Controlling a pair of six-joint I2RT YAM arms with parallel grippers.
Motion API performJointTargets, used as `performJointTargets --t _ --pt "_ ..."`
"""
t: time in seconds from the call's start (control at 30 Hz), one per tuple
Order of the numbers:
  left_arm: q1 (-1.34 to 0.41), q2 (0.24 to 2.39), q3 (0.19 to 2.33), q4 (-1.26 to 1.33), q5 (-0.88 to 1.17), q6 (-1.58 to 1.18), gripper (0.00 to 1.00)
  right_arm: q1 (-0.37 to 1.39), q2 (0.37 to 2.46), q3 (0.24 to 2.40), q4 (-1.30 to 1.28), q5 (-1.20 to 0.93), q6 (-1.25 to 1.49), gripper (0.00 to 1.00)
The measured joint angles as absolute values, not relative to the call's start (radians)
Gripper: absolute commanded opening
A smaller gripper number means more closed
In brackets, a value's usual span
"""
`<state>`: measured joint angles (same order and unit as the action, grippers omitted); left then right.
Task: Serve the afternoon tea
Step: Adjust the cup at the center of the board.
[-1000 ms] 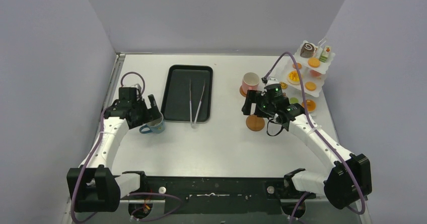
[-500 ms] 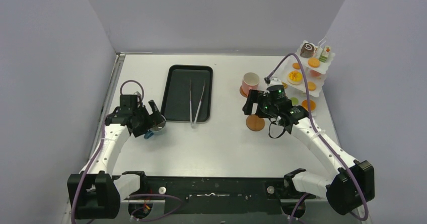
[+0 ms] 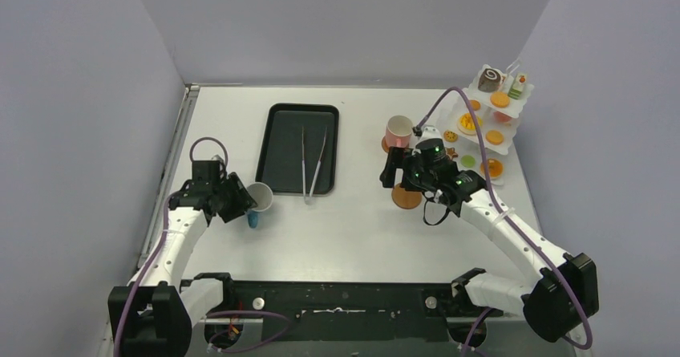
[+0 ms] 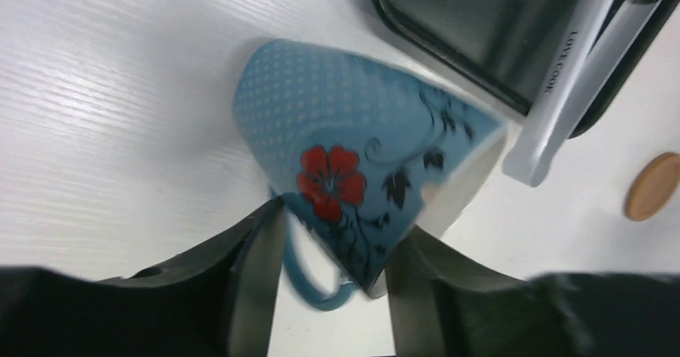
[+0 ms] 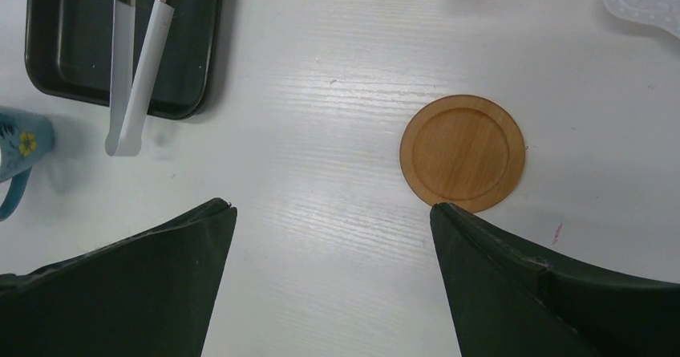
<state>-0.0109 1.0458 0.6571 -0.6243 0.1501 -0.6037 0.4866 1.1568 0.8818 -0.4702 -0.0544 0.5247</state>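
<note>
The blue cup [image 3: 258, 198] with a red flower [image 4: 329, 179] stands upright beside the black tray's near left corner. My left gripper [image 3: 240, 202] [image 4: 337, 241] is shut on it at the rim by the handle, one finger on each side. The pink cup [image 3: 398, 131] stands upright on a coaster at the back right. Small pastries sit on the white tiered stand [image 3: 513, 104] at the far right. My right gripper [image 3: 392, 171] [image 5: 330, 206] hangs open over bare table, its right finger at the edge of an empty wooden coaster [image 3: 406, 196] [image 5: 463, 152].
The black tray [image 3: 281, 144] [image 5: 48, 68] lies at the table's middle with long metal tongs [image 3: 313, 164] [image 5: 136, 76] in it, their joined end over its near edge. Grey walls close in the left, back and right sides. The arm bases stand along the near edge.
My left gripper has slid nearer and closed from wide open onto the blue cup, which has turned so its handle points nearer. The right gripper has drifted slightly left, still open.
</note>
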Motion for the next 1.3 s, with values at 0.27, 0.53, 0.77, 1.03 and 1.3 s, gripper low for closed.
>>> performJointTargets --t 0.27,0.53,0.77,1.03,1.3 --pt "0.021 1.106 0.670 -0.616 0.111 -0.570 0.11 0.515 1.157 0.881 -0.472 -0.032 0.535 0.99" --pt "0.021 1.063 0.686 -0.638 0.128 -0.562 0.10 0.540 1.153 0.877 -0.464 -0.030 0.540 0.99" --pt "0.021 1.017 0.693 -0.664 0.147 -0.574 0.10 0.588 1.153 0.877 -0.457 -0.029 0.555 0.99" --pt "0.017 0.950 0.699 -0.736 0.176 -0.666 0.13 0.651 1.153 0.876 -0.456 0.004 0.567 0.99" --pt "-0.105 0.895 0.739 -0.915 0.063 -0.768 0.17 0.669 1.152 0.868 -0.451 0.031 0.574 0.99"
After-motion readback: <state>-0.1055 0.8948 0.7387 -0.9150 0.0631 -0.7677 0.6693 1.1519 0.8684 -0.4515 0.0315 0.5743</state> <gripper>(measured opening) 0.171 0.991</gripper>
